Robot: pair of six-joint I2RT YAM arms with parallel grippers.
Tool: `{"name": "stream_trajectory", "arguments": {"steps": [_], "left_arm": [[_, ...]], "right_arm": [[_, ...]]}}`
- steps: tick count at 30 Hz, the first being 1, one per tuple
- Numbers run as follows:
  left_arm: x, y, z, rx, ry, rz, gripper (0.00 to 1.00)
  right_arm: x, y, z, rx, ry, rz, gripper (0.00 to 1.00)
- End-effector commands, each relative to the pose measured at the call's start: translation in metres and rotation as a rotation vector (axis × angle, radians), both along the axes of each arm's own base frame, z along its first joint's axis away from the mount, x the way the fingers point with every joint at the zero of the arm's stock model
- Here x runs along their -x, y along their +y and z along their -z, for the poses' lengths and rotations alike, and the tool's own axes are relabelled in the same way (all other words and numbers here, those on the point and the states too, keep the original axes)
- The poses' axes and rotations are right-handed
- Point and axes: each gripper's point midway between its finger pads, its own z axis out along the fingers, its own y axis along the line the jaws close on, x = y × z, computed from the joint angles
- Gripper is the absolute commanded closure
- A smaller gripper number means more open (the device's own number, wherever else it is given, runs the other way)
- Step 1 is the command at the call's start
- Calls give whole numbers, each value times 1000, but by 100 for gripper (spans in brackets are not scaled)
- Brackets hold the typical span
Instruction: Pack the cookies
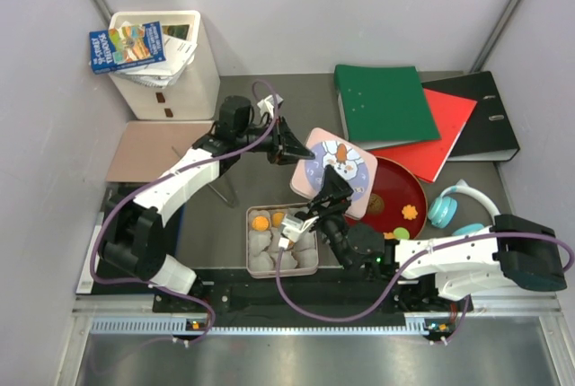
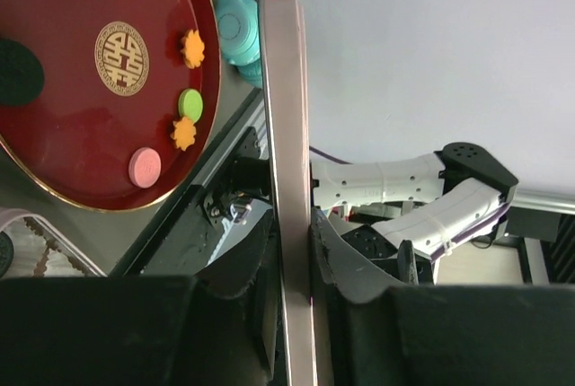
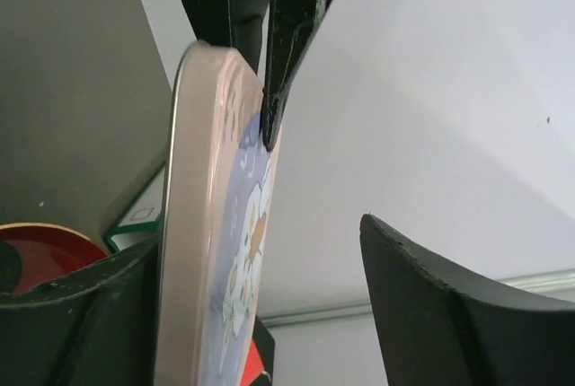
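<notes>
My left gripper [image 1: 301, 154] is shut on the edge of a pink tin lid with a snowman picture [image 1: 339, 169], holding it on edge above the table. In the left wrist view both fingers [image 2: 346, 260] pinch the lid's rim [image 2: 286, 117]. My right gripper [image 1: 328, 193] is open with the lid [image 3: 216, 251] between its jaws; one finger is close to the lid's back and the other stands apart. The open tin [image 1: 253, 244] holds white paper cups and two orange cookies [image 1: 260, 222]. A red plate [image 2: 81, 171] holds orange flower [image 2: 192, 48], green [image 2: 190, 104], pink [image 2: 145, 166] and black [image 2: 18, 72] cookies.
Turquoise headphones [image 1: 454, 209] lie right of the plate. Green [image 1: 384, 103], red [image 1: 445, 130] and black [image 1: 492, 117] binders lie at the back right. A white bin with books [image 1: 166, 58] stands at the back left, with a brown board [image 1: 148, 148] in front of it.
</notes>
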Motion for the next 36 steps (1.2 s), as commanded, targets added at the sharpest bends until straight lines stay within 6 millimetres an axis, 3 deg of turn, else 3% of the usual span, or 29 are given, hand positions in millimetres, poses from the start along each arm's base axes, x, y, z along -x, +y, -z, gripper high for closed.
{"name": "stream_trajectory", "arguments": {"steps": [1,5,6,8,11,12,16,20,23,25,27,28,29,30,31,34,35,36], "left_arm": [[-27,11,-45,118,-156,-95,100],[-63,29,-76,191,-193,-243,100],[-69,31,-82,203,-209,-263,100],[-85,38,-96,240,-236,-322,100],[-104,49,-110,291,-259,-392,100],[-107,51,-113,302,-261,-402,100],[-118,63,-125,302,-301,-424,100],[-117,72,-128,268,-329,-447,100],[-108,75,-129,259,-335,-444,100],[-101,80,-128,237,-354,-462,100],[-93,87,-132,213,-382,-489,100],[-95,90,-126,179,-388,-510,100],[-94,93,-125,165,-390,-515,100],[-91,94,-129,162,-398,-515,100],[-89,95,-126,151,-400,-512,100],[-85,96,-124,142,-395,-508,100],[-82,95,-122,147,-390,-497,100],[-79,94,-117,149,-377,-489,100]], "right_arm": [[0,-19,-35,-222,26,75,26],[4,-31,-33,-338,169,120,25],[6,-32,-23,-256,213,127,24],[9,-34,-20,-372,299,130,22],[11,-48,-9,-382,345,185,21],[13,-55,-1,-336,364,203,20],[19,-67,14,-461,477,241,20],[25,-76,28,-557,563,274,17],[23,-85,35,-732,690,322,16],[5,-110,27,-959,742,411,16],[0,-111,25,-1150,891,394,16],[-21,-143,27,-1288,867,491,16],[-17,-134,22,-1373,984,408,17],[-23,-141,21,-1494,1016,424,18],[-37,-166,25,-1609,987,495,18],[-42,-134,14,-1713,1130,353,19],[-38,-115,10,-1720,1250,267,18],[-46,-103,6,-1800,1301,239,18]]}}
